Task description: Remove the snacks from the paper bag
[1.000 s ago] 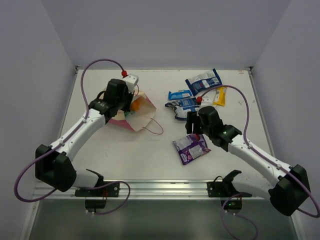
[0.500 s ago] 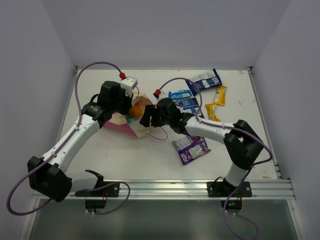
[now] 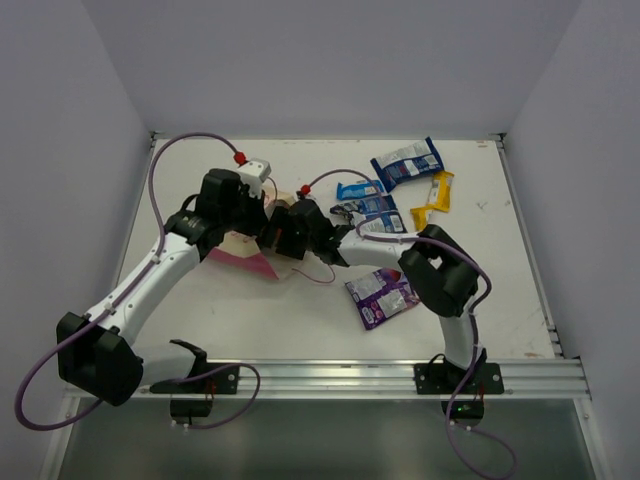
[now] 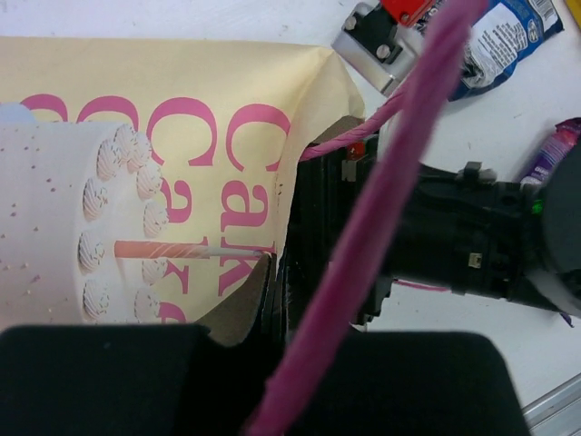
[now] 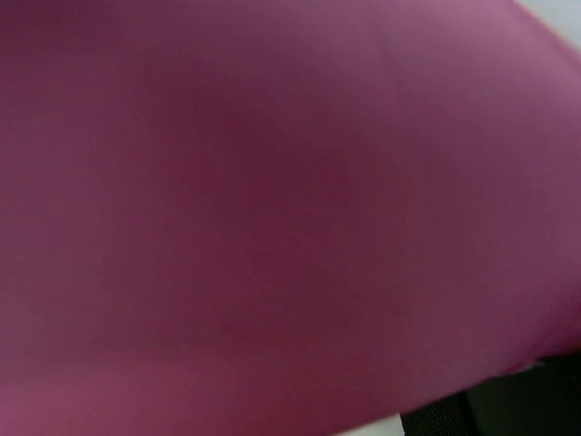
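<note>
The paper bag (image 3: 245,258) lies tilted left of centre, its pink side facing the near edge; the left wrist view shows its cream front (image 4: 136,109) and pink cord handle (image 4: 363,227). My left gripper (image 3: 248,213) is shut on the bag's rim (image 4: 265,300). My right gripper (image 3: 283,232) is pushed into the bag's mouth, its jaws hidden. A blurred pink surface (image 5: 272,182) fills the right wrist view. Three blue-and-white packets (image 3: 405,162) (image 3: 360,189) (image 3: 377,209), two yellow ones (image 3: 432,200) and a purple one (image 3: 380,297) lie on the table. The orange and teal packets are hidden.
The right arm's black wrist (image 4: 454,250) crosses just in front of the bag. A loose loop of the bag's cord (image 3: 318,276) lies on the table. Grey walls stand left, right and behind. A metal rail (image 3: 330,375) runs along the near edge.
My right gripper has swung left from beside the purple packet into the bag's mouth, covering the orange and teal packets. My left gripper has kept hold of the bag.
</note>
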`<state>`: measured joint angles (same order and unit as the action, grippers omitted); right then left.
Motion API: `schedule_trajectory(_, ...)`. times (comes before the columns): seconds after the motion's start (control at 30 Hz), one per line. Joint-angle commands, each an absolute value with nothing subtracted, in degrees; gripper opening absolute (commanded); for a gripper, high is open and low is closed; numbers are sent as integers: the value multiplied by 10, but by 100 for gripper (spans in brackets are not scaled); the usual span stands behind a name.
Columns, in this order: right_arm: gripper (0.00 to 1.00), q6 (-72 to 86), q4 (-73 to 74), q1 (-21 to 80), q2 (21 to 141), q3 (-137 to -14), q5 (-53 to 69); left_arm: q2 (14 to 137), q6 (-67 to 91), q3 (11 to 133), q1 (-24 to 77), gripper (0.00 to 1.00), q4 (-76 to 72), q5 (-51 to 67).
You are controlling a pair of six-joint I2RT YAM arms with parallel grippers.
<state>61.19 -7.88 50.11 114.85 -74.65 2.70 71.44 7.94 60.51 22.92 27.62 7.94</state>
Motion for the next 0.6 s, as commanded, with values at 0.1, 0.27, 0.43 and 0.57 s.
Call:
schedule_trajectory(0.1,73,692,-105,505,1197,-791,43,704,132,615,236,0,237,135)
schedule_trajectory(0.27,70,701,-107,505,1223,-814,61,700,142,615,239,0,233,152)
schedule_trajectory(0.43,48,702,-100,505,1255,-847,96,697,140,614,250,0,227,154)
schedule_trajectory(0.57,2,695,-101,503,1236,-826,99,693,133,609,250,0,229,127)
